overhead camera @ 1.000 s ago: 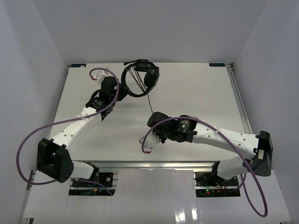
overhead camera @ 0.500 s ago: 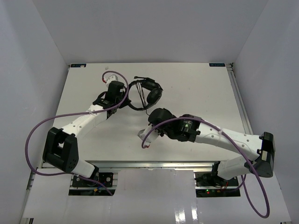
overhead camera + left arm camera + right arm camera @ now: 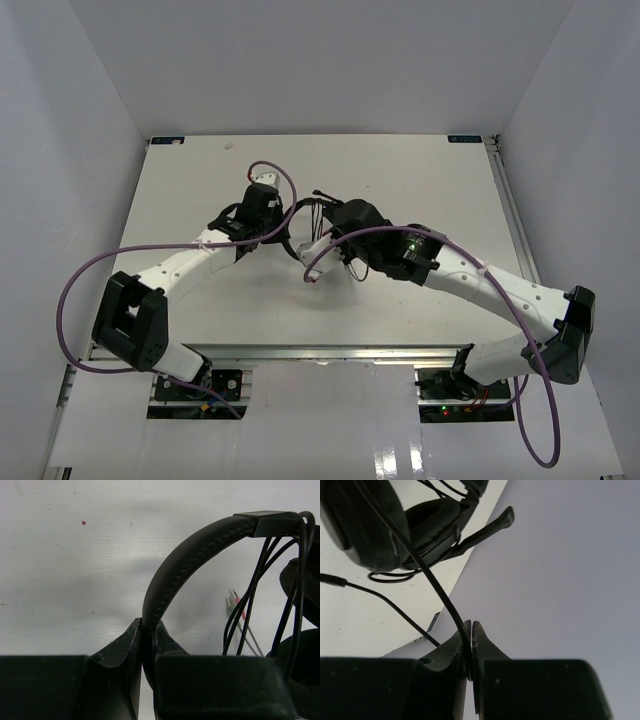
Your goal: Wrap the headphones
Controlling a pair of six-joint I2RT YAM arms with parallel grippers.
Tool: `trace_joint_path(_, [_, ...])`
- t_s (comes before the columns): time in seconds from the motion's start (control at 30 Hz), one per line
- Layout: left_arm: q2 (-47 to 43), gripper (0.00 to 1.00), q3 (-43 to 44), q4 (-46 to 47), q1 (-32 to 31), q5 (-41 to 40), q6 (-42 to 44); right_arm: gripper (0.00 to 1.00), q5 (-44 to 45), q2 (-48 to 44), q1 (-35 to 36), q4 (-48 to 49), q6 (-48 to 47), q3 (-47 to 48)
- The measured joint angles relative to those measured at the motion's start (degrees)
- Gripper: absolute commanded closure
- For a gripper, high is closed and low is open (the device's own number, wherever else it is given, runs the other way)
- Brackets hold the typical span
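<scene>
Both claws clenched on the headphones [image 3: 420, 530] — mid-desk [image 3: 75, 555].
Left claw [image 3: 147, 630], at their 9 o'clock, grips the headband [image 3: 190, 550] — right claw [image 3: 470, 630] nips the cord [image 3: 440, 592].

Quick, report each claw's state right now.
Left claw: closed on the headphones, at the headband.
Right claw: closed on their cord.

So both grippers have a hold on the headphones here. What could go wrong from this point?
The left gripper pinches only the thin headband, so a tug on the cord could twist the headphones or slide them out.
The right gripper clamps the cord at its very fingertips, so it may slip free mid-wrap.
The turns of cord hanging off the headband look slack and could slide off.
</scene>
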Motion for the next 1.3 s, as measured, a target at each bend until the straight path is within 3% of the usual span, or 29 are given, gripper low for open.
trace_joint_path(0.8, [-8.0,1.00,-4.2,2.9,-2.3,15.6,9.5,0.92,-27.3,2.0,-16.5,-1.3,14.5,7.0])
trace_joint_path(1.3, [-8.5,1.00,-3.9,0.4,-4.2,18.2,12.1,0.85,-37.7,7.0,-20.0,-1.8,19.3,11.2])
